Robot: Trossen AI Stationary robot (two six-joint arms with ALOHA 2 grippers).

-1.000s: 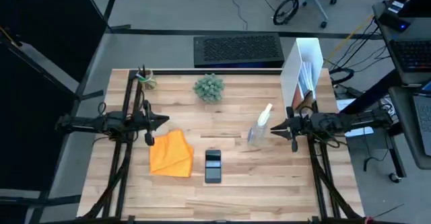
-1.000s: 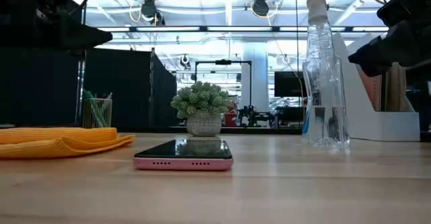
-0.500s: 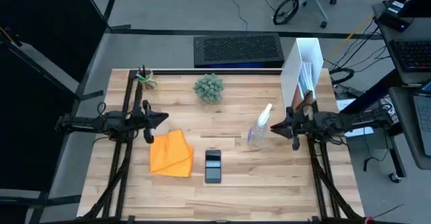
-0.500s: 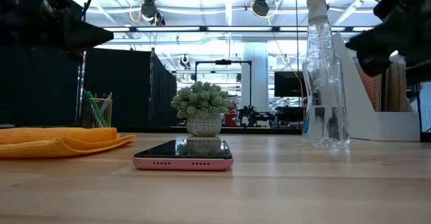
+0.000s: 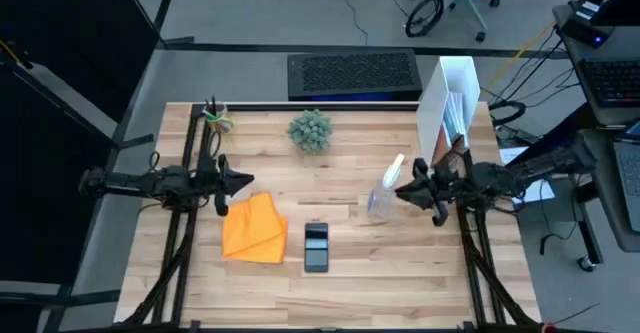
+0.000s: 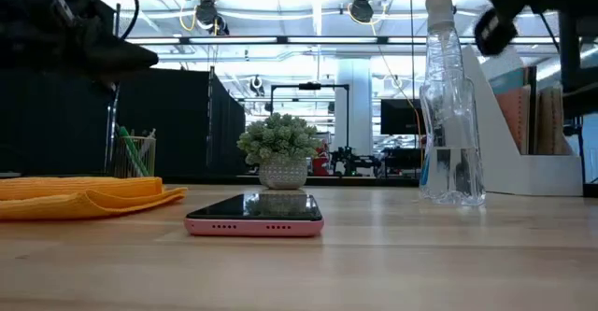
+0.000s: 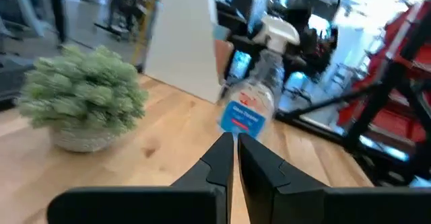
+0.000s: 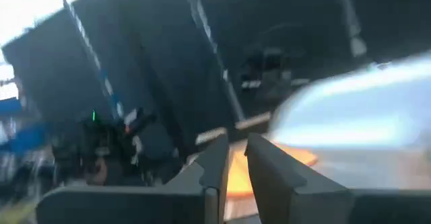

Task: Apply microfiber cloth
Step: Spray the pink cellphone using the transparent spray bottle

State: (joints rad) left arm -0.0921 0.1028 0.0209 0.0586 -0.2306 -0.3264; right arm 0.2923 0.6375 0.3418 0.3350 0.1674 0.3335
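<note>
By the microfiber cloth [image 5: 254,229] hovers left gripper [image 5: 244,180], and by the spray bottle right gripper [image 5: 402,190], jaws nearly clenched, empty.

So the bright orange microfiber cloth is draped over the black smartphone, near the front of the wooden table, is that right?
Not quite. The bright orange microfiber cloth lies flat beside the black smartphone, not over it; the high view shows bare wood between them. Both do sit near the front of the wooden table.

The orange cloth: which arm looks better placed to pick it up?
Probably the left. Its left gripper hangs just beside the orange cloth, while the right gripper is across the table by the spray bottle.
</note>
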